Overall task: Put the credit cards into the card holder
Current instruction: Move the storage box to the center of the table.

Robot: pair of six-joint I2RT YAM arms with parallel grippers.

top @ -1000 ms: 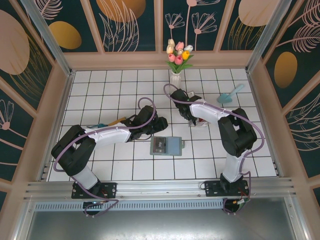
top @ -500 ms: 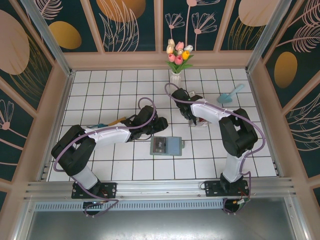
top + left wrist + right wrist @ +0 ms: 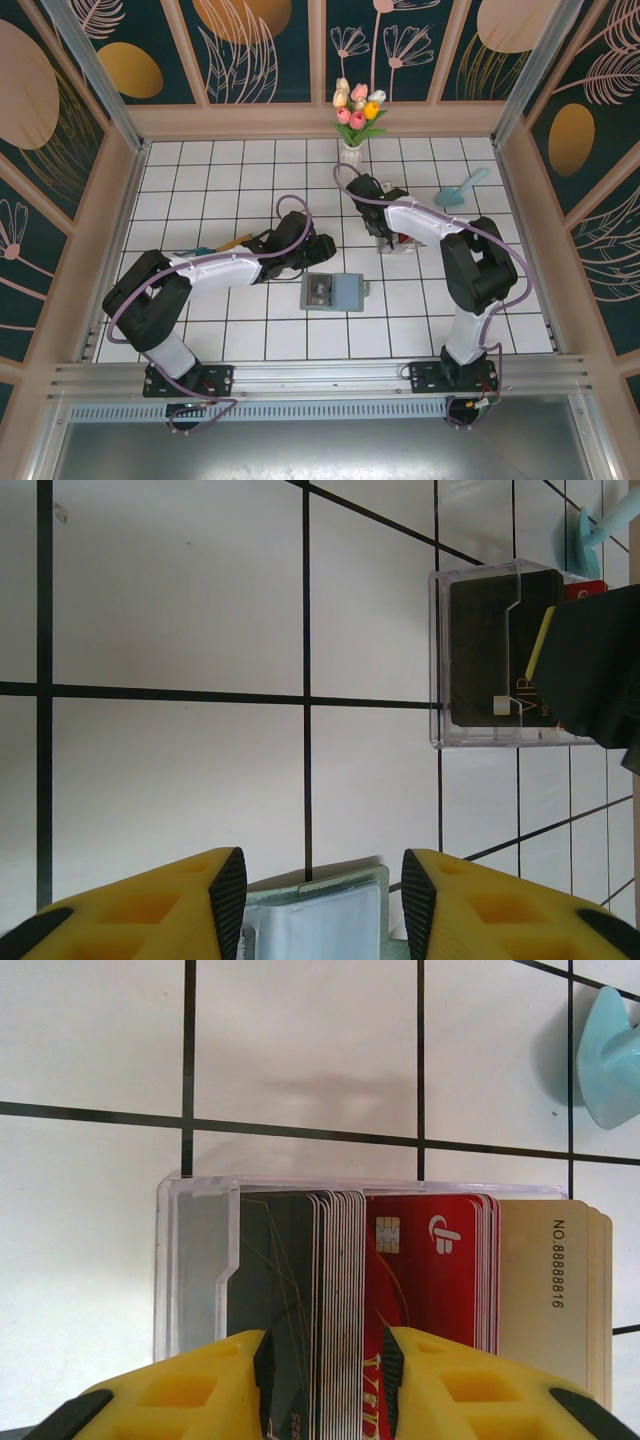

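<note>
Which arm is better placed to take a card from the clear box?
Right. The right pincer hangs over the clear box, fingers straddling the dark grey cards. The left pincer hovers open above the card holder, with the box off to one side.

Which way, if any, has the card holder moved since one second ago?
No. In the top view the card holder lies open on the same white tiles, and its edges meet the same black grid lines as before.
</note>
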